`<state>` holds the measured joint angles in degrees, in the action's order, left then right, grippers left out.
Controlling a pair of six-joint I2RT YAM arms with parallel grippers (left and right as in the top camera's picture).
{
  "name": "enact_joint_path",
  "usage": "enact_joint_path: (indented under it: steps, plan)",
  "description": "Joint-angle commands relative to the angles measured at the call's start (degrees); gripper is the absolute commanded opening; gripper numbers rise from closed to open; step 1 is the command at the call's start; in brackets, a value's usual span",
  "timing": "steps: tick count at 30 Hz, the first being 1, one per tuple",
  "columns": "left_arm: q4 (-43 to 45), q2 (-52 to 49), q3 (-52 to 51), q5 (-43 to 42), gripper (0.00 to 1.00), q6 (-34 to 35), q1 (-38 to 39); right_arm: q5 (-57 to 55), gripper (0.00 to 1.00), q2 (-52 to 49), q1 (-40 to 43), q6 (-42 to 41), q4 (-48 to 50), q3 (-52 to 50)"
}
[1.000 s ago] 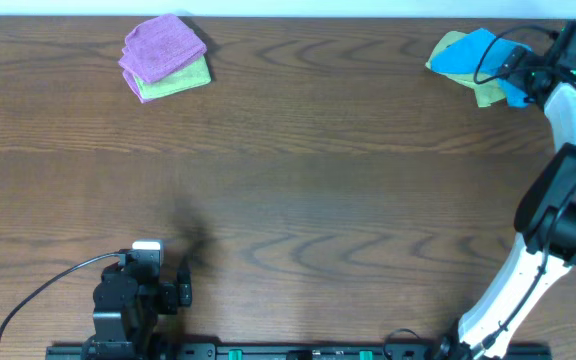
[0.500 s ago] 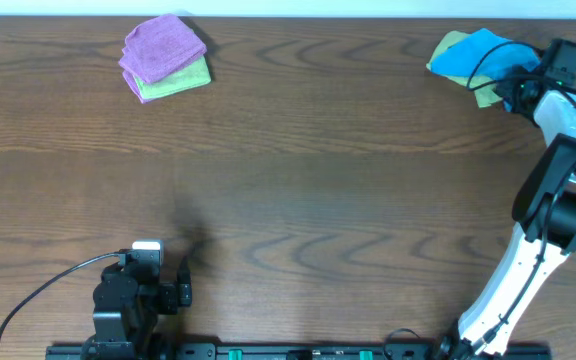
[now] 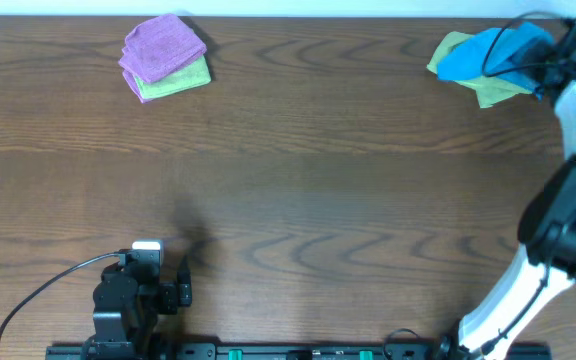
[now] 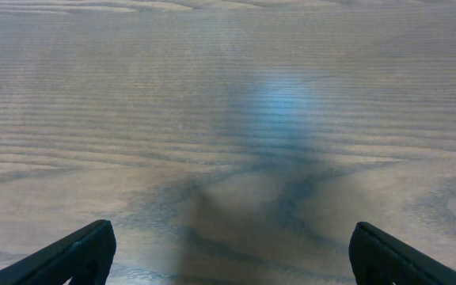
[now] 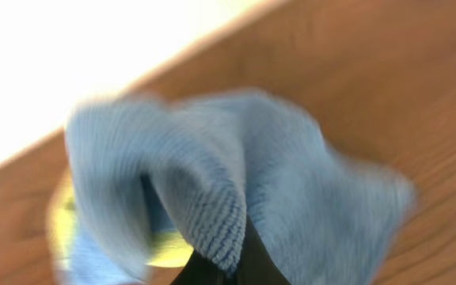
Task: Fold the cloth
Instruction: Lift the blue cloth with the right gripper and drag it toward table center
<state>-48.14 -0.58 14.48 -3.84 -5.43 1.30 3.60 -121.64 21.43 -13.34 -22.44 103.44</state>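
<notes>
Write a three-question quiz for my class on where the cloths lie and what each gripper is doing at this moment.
1. True or false: the purple cloth lies on top of a green cloth.
2. Which cloth does the right gripper pinch? A: purple. B: blue. C: green.
3. Fill the gap: the left gripper is ___, with only bare table below it.

Key: 1 true. 2 B, the blue cloth, which is bunched up above the fingers in the right wrist view. 3 open.
</notes>
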Motion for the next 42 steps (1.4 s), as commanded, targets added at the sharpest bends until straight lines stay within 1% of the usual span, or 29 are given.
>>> enact_joint_path:
  steps: [1,5,10,12,20,26,33,37,42]
  plan:
    - [-3.2,0.4,-0.5,1.8,0.95,-1.9,0.2,-0.2,0.02,6.4,-1.7,6.1,-1.4,1.2]
    - [-3.2,0.4,-0.5,1.8,0.95,-1.9,0.2,-0.2,0.02,11.5,-3.4,8.3,-4.6,1.2]
    - [-3.2,0.4,-0.5,1.8,0.95,-1.9,0.2,-0.2,0.01,17.1,-6.6,8.3,-12.8,1.2]
    - [-3.2,0.4,-0.5,1.8,0.95,-1.9,0.2,-0.1,0.01,19.0,-8.4,9.6,-16.5,1.2]
    - [-3.2,0.4,-0.5,1.8,0.96,-1.9,0.2,-0.2,0.01,27.5,-20.0,15.8,-35.0,1.2]
    - [-3.2,0.4,-0.5,1.8,0.95,-1.9,0.2,-0.2,0.01,35.2,-29.8,15.8,-48.2,1.2]
    - [-3.2,0.4,-0.5,1.8,0.95,-1.9,0.2,-0.1,0.01,44.3,-38.2,15.3,-61.3,1.2]
    - [-3.2,0.4,-0.5,1.8,0.95,-1.9,0.2,0.5,0.02,48.7,-41.5,14.6,-65.3,1.1]
    - [-3.2,0.4,-0.5,1.8,0.95,-1.9,0.2,3.0,0.02,53.0,-43.2,14.1,-67.9,-0.7]
